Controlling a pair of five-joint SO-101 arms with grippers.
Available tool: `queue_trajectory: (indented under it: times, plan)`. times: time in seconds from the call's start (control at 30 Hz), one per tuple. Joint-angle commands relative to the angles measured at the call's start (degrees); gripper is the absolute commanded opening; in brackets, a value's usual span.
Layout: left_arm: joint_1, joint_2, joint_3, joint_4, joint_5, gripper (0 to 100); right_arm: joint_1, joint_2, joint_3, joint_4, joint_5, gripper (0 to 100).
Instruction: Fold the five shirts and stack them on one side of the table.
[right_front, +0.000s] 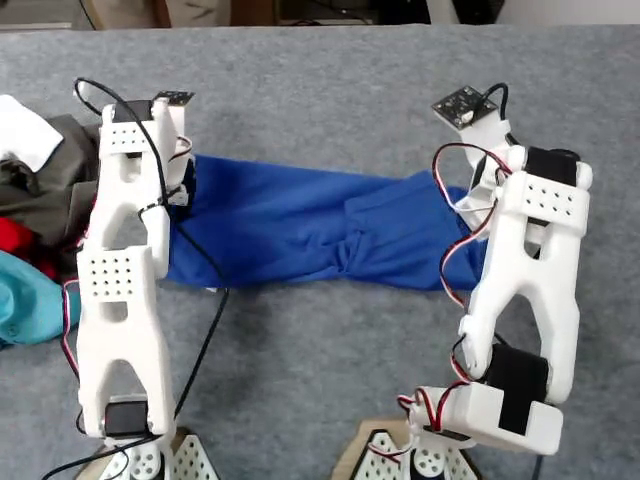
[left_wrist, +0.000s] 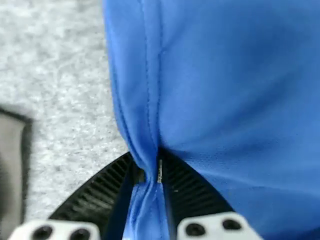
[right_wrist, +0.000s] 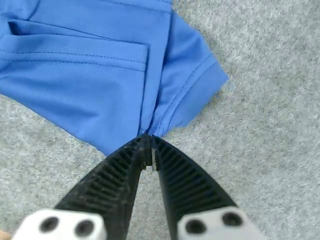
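Note:
A blue shirt (right_front: 310, 225) lies stretched across the middle of the grey table, bunched near its right part. My left gripper (left_wrist: 149, 175) is shut on the blue shirt's (left_wrist: 225, 90) left edge, the cloth pinched between its black fingers. My right gripper (right_wrist: 149, 150) is shut on the shirt's (right_wrist: 90, 75) right end, close to a sleeve cuff. In the high view the left arm (right_front: 125, 270) stands over the shirt's left end and the right arm (right_front: 525, 270) over its right end.
A heap of other shirts lies at the table's left edge: grey-brown (right_front: 40, 180), white (right_front: 25, 130), red (right_front: 15, 240) and teal (right_front: 30, 300). Bare grey tabletop (right_front: 330, 90) stretches behind and in front of the blue shirt.

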Motion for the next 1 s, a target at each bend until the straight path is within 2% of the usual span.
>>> queue_trajectory:
  times: [0.0,0.1,0.23,0.47,0.57,0.77,0.97]
  plan:
    - [-1.4,0.7,0.0,1.3,-0.1,2,0.9,-3.2,-0.1,-1.8,-1.1,0.5]
    - [-2.2,0.7,-0.2,2.8,-0.1,2,1.1,-3.0,0.0,-6.6,-6.9,0.5]
    - [-4.2,-1.2,0.1,2.9,-0.1,2,3.3,-2.2,1.2,-16.6,-19.4,0.5]
    - [-4.8,-14.9,2.0,3.0,1.8,2,9.1,-1.9,2.8,-26.5,-33.9,0.5]
    - [-1.6,-23.3,6.1,3.0,3.5,2,10.9,-1.8,2.7,-28.7,-37.7,0.5]
    - [10.6,-38.3,14.2,2.9,7.6,2,15.6,-2.1,0.9,-32.5,-42.5,0.5]
    - [22.5,-41.4,14.8,2.7,12.7,2,18.2,-1.8,-4.4,-32.7,-43.2,0.5]
